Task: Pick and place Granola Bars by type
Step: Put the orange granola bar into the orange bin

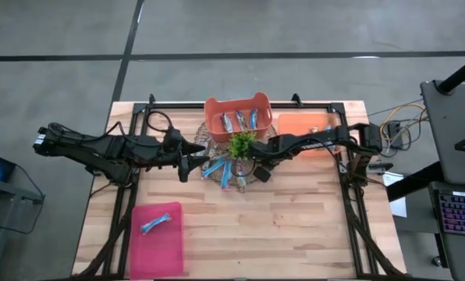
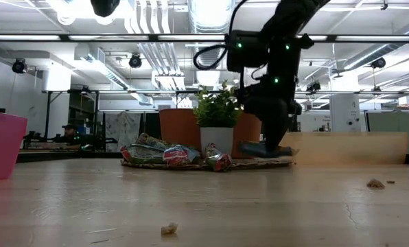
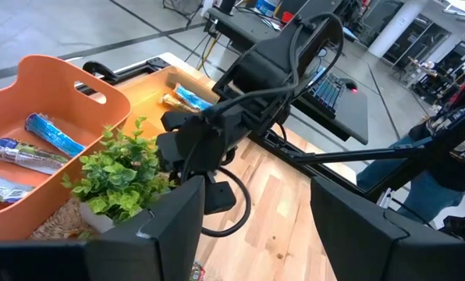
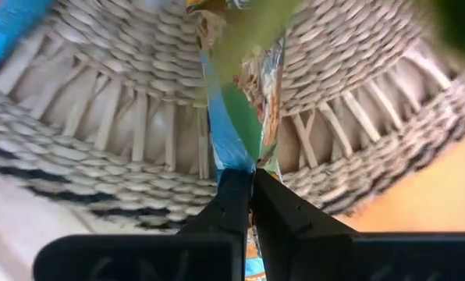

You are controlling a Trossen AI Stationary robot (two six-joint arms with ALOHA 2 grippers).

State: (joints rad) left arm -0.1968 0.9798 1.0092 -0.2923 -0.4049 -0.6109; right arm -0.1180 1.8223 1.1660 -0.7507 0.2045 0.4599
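Pinching the end of a blue bar (image 4: pixel 226 133) on the wicker mat (image 4: pixel 108 133) beside the plant (image 1: pixel 241 144), the right pincer (image 4: pixel 251 178) is clamped together on its wrapper. The pick looks made; next comes lifting it clear of the leaves toward the orange bin (image 1: pixel 214 109) holding blue bars. The left pincer (image 3: pixel 252 211) hangs apart nearby, empty.

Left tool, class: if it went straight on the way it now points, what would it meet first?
Probably the right arm, which crosses directly ahead of the left tool. The small plant sits just beside that line. Depth is hard to judge.
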